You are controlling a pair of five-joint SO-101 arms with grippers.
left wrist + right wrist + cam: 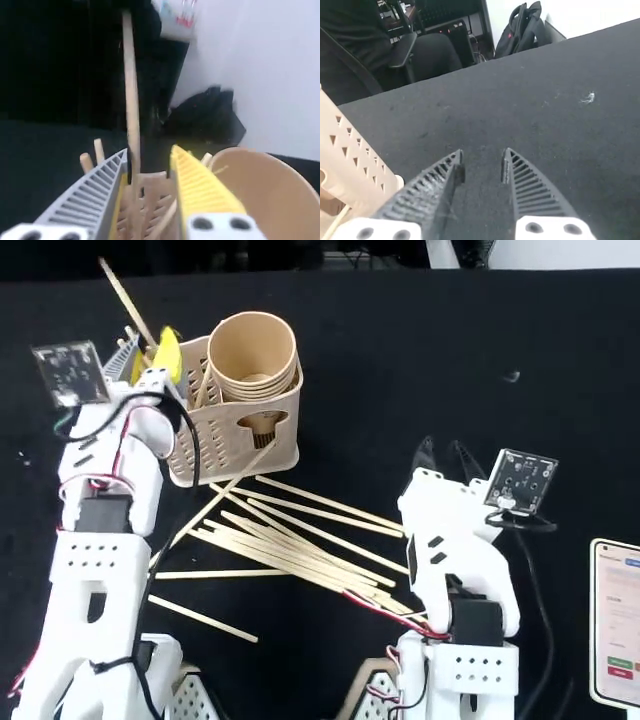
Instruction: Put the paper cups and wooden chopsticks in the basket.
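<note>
left gripper [148, 148] over basket [235, 435], jaws apart, 1 chopstick [131, 90] upright against its grey finger [90, 195]. right gripper [482, 151] parted, empty, above table [560, 130].

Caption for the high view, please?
Left gripper open around a chopstick over the basket of cups; more chopsticks lie loose near the open right gripper.

Black tabletop [420, 360] — beyond it a white wall [270, 60], a black backpack [522, 25], a dark chair [415, 50].

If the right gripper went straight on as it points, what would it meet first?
Probably the bare black table cover; the open right gripper aims at it, and the beige plastic basket sits off to one side.
</note>
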